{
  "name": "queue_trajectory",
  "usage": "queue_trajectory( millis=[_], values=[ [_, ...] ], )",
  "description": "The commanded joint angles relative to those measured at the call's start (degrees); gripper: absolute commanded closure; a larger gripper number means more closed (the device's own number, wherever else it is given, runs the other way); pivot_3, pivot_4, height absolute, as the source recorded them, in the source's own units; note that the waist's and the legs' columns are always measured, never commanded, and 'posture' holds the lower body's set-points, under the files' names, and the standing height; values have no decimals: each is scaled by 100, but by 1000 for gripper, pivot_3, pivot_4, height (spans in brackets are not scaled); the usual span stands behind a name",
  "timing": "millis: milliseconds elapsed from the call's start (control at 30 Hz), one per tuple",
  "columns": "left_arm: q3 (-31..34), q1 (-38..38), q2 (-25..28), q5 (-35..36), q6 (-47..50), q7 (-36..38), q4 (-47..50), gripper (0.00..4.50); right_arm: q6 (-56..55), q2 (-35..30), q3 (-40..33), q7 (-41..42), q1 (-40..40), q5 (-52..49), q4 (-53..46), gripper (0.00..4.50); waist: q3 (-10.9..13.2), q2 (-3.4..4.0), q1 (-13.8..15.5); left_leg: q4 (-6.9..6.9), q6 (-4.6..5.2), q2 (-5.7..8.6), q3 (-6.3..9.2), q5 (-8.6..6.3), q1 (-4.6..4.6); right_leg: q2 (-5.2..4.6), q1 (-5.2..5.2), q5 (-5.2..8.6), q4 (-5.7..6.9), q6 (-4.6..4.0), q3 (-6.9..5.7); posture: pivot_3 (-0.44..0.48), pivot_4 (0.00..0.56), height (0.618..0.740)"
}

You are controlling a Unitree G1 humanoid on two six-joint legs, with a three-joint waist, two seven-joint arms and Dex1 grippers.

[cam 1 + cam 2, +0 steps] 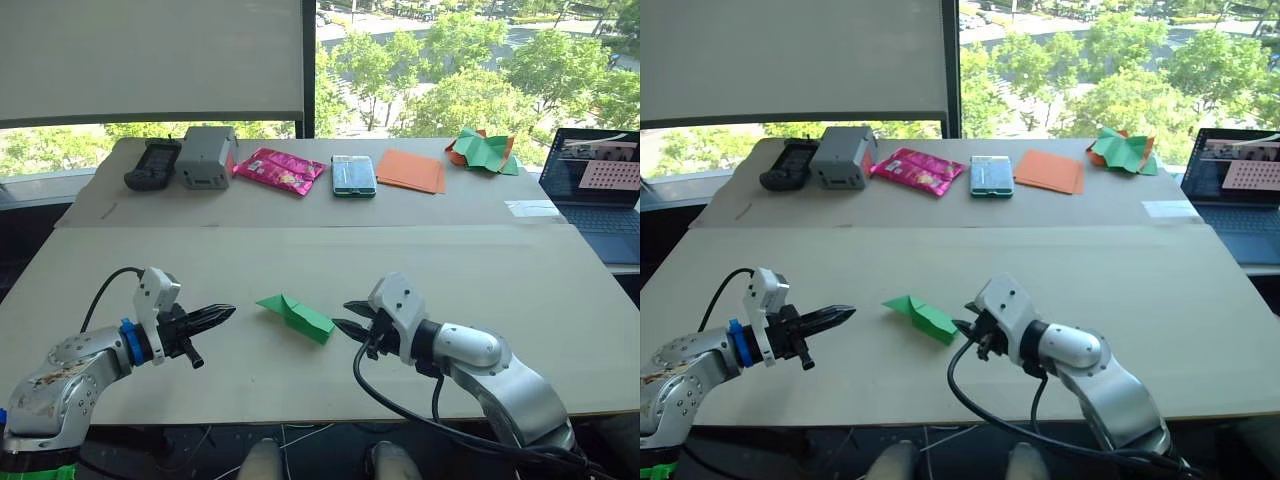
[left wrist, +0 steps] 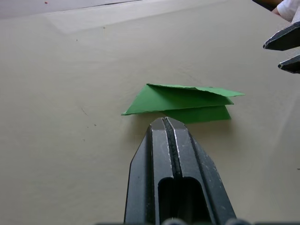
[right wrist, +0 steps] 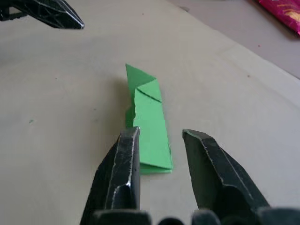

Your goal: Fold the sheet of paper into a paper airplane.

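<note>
Lay flat on tabletop (image 1: pixel 300 250), paper airplane (image 1: pixel 296 316), long axis running from left gripper (image 1: pixel 222 316) toward right gripper (image 1: pixel 350 320). Left gripper closed, empty; right gripper parted, empty, at blunt end.

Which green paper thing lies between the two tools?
The folded paper airplane, plain green, flat on the near board. The other green piece, the crumpled green-and-orange bundle, sits far back by the laptop.

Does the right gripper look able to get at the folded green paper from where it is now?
Probably yes. The right gripper is open and points at the near end of the folded green paper, with only bare table between them.
</note>
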State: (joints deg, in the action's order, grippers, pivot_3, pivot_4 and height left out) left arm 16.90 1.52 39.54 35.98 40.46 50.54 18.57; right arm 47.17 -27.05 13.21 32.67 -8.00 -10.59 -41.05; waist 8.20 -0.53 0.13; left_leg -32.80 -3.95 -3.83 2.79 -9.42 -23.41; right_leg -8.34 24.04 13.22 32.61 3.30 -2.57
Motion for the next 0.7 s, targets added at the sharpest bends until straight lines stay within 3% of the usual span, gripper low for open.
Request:
queue_trajectory(
  millis=[33, 167, 433, 700],
  values=[
    [78, 112, -37, 203, 105, -114, 228, 3973, -495, -259, 113, -7, 259, 179, -193, 1216, 2, -3, -9, -5, 0, -1, -2, 0, 1, -4, 3, 0, -1, 0, -6, 0, 150, 706],
    [68, 111, 7, 229, 85, -98, 190, 2651, -651, -409, 191, 19, 396, 162, -210, 0, 4, -6, 6, -9, 1, -9, -3, 0, 16, -4, 10, -2, 5, 3, -17, 0, 150, 706],
    [-129, 114, 45, 109, -32, -52, 175, 46, -575, -419, 563, 407, 368, -268, -266, 0, 2, -10, 52, -12, 2, -8, -4, 1, 22, -4, 8, -3, 7, 4, -16, 0, 150, 706],
    [-286, 124, 80, 79, -72, 26, 200, 46, -375, 165, 755, 809, -297, -912, 728, 0, -4, -21, 49, -14, 2, -10, -4, 1, 27, -3, 8, -3, 23, 4, -16, 0, 150, 706]
  ],
)
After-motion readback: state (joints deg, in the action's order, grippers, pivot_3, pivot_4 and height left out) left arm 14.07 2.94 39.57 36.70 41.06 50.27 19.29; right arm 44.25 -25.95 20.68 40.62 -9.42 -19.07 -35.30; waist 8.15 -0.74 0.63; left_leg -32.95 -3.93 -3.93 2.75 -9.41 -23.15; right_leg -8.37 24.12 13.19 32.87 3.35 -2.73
